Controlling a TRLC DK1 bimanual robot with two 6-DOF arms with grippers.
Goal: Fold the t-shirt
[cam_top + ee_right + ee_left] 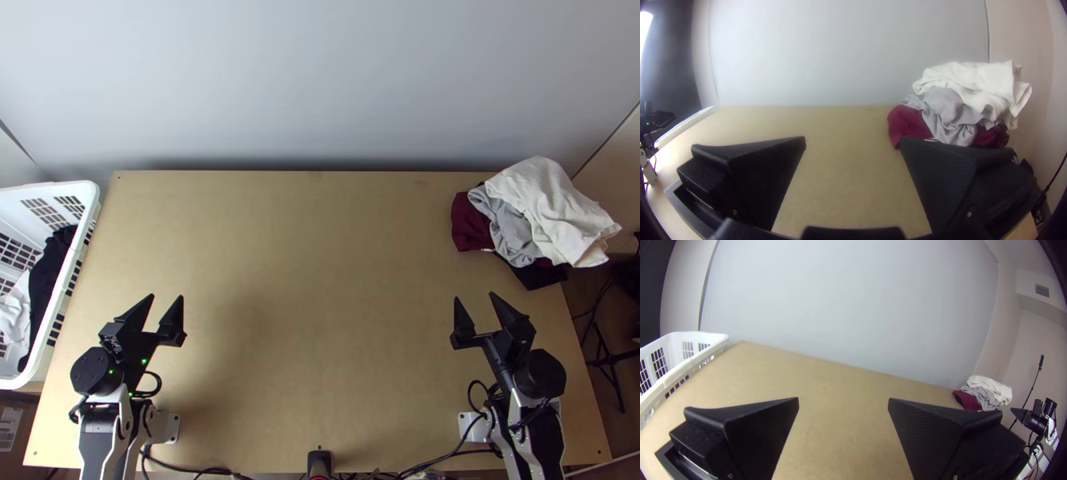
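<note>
The t-shirt is probably in the bunched heap of white, grey, maroon and black cloth (548, 204) at the far right, though nothing shows which garment it is. The top view has this heap on the far right corner of the light wooden table (320, 280), part of it lying out past the right edge. A careless tug could send pieces over that edge. Both the left gripper (166, 297) and the right gripper (474, 296) hold their fingers apart with no cloth between them, above the near part of the table. More cloth, black (50, 268) and white (14, 316), sits in the white plastic basket (90, 192) at the left, so picking the wrong source is possible too. Loose black cables (436, 462) along the near edge might catch a sleeve or hem dragged too close.

In the left wrist view, the heap looks well apart from the left gripper; the right arm would likely fetch the garment, and a poor handover could drop it crumpled.

In the right wrist view, the white cloth lies over the grey, with maroon below. Because the layers are tangled, a deep pinch could draw out two garments together and spoil the spreading before any fold.
</note>
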